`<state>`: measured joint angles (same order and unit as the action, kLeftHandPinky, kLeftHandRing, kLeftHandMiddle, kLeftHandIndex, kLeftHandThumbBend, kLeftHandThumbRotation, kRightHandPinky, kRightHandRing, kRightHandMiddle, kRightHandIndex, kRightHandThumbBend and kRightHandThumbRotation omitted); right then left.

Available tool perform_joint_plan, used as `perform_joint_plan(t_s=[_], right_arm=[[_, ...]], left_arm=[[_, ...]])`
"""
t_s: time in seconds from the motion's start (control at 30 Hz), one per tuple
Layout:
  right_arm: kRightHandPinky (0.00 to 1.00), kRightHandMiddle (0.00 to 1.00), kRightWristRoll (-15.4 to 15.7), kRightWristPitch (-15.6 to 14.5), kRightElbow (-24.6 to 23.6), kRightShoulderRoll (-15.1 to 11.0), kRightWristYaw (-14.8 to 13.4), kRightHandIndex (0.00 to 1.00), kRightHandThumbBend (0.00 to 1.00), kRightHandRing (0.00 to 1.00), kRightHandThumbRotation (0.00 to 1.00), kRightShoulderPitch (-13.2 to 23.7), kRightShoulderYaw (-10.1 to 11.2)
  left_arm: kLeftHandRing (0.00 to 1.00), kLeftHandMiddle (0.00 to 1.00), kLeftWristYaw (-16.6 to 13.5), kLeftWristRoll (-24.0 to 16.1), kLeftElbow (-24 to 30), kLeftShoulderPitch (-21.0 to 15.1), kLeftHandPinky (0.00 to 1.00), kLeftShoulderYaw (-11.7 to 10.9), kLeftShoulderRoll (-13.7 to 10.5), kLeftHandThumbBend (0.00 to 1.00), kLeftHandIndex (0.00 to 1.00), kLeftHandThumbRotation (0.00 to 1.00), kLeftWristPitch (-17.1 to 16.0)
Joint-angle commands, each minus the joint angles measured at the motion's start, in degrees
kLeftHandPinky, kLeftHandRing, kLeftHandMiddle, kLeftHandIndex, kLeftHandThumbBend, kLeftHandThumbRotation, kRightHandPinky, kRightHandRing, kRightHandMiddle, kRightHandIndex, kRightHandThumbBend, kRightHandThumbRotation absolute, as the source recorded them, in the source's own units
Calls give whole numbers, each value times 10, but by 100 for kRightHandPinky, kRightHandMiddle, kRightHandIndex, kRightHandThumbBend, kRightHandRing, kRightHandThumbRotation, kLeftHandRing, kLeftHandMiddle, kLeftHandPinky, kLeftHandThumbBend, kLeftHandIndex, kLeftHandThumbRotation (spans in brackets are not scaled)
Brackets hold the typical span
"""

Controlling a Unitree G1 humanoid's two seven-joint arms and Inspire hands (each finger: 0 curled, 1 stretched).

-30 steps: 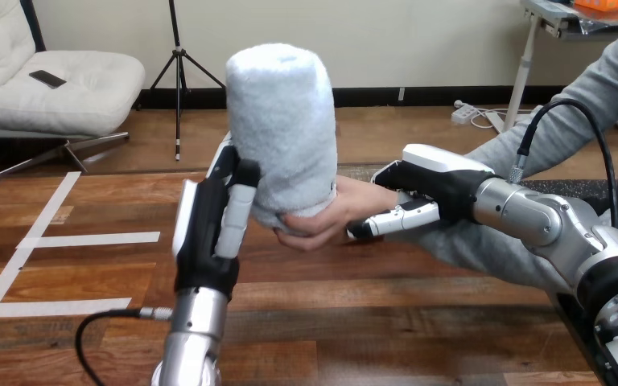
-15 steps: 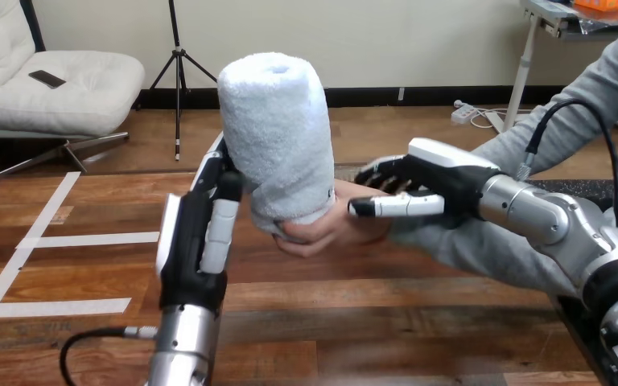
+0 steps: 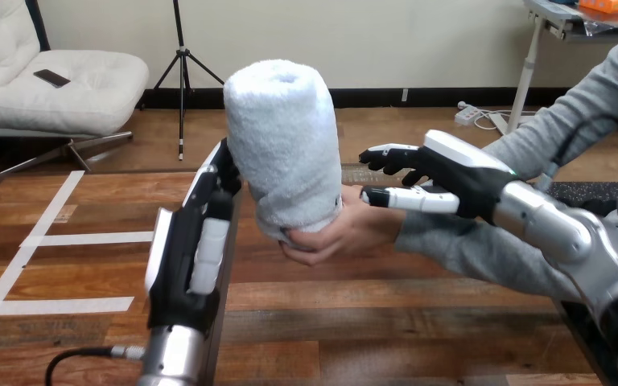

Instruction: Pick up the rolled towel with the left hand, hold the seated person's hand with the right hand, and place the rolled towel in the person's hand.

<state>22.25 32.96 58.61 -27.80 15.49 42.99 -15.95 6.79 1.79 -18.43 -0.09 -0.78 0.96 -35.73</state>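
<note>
Judging from how things lie, you are near the end of the task. The fluffy white rolled towel (image 3: 282, 145) stands upright at the centre of the frame, and its lower end sits in the person's hand (image 3: 346, 233), whose fingers curl round it. The pick-up is done and the towel looks delivered. What I judge is left is for you to clear both hands away without tipping the roll.

Your left hand (image 3: 189, 257), lower left of centre, stands upright on its silver forearm. Its fingers are straight, run up the towel's left flank and grasp nothing. Whether they touch the cloth I cannot tell.

Your right hand (image 3: 451, 173) reaches in from the right, just over the person's grey sleeve (image 3: 467, 249). Its fingers are spread and nearly straight, and its thumb points left toward the towel. It curls round neither the person's hand nor the wrist and holds nothing.
</note>
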Motion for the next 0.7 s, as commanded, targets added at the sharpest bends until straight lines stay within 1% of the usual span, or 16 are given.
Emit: perform_joint_plan(t_s=[0.0,0.03,0.1,0.13,0.2,0.23,0.3,0.33,0.37,0.4,0.43,0.5,0.57,0.6,0.67], right_arm=[[78,88,-40,27,-65,-16,-12,88,100,86,100,-46,38],[78,88,-51,33,-78,-15,-12,88,100,86,100,-61,46],[78,87,-64,36,-97,-14,-12,88,99,85,100,-79,55],[77,87,-81,40,-111,-12,-8,87,99,85,100,-95,64],[77,87,-101,40,-132,-9,0,87,96,86,100,-114,73],[77,87,-120,39,-148,-6,6,88,95,86,100,-131,82],[79,88,-141,33,-170,-2,13,88,93,87,100,-150,90],[79,88,-159,35,-186,3,16,88,92,87,100,-166,97],[79,88,-170,35,-198,6,18,89,91,87,100,-177,101],[80,88,-178,35,-207,8,20,89,90,87,100,-185,104],[80,88,-189,43,-218,12,20,89,90,87,100,-198,108],[81,88,-199,49,-233,15,21,89,88,88,100,-214,112],[82,89,-219,59,-253,21,26,89,86,88,100,-234,117],[82,89,-224,60,-261,22,27,90,84,88,100,-240,118],[83,89,-240,49,-292,29,27,90,83,89,100,-261,122]], left_arm=[[92,91,15,16,60,11,93,4,-12,93,89,100,12],[92,91,17,17,68,18,93,4,-14,93,89,100,16],[91,91,20,17,79,27,93,5,-17,91,89,100,21],[91,91,23,19,85,32,93,5,-18,90,89,100,23],[90,90,27,21,94,40,92,5,-20,88,88,100,27],[89,90,30,24,98,45,91,5,-21,88,88,100,27],[88,89,34,29,104,52,89,4,-21,85,87,100,30],[87,89,38,32,108,57,89,5,-23,84,87,100,29],[87,89,40,34,111,60,88,5,-24,83,86,100,29],[86,88,42,35,113,63,87,5,-24,83,86,100,29],[86,88,46,38,115,67,86,5,-26,82,86,100,27],[85,88,50,41,118,71,84,5,-27,81,86,100,27],[85,87,55,47,125,78,83,6,-28,80,85,99,30],[84,87,56,49,127,80,82,6,-28,80,85,98,31],[84,87,63,55,132,86,81,7,-31,79,85,97,32]])
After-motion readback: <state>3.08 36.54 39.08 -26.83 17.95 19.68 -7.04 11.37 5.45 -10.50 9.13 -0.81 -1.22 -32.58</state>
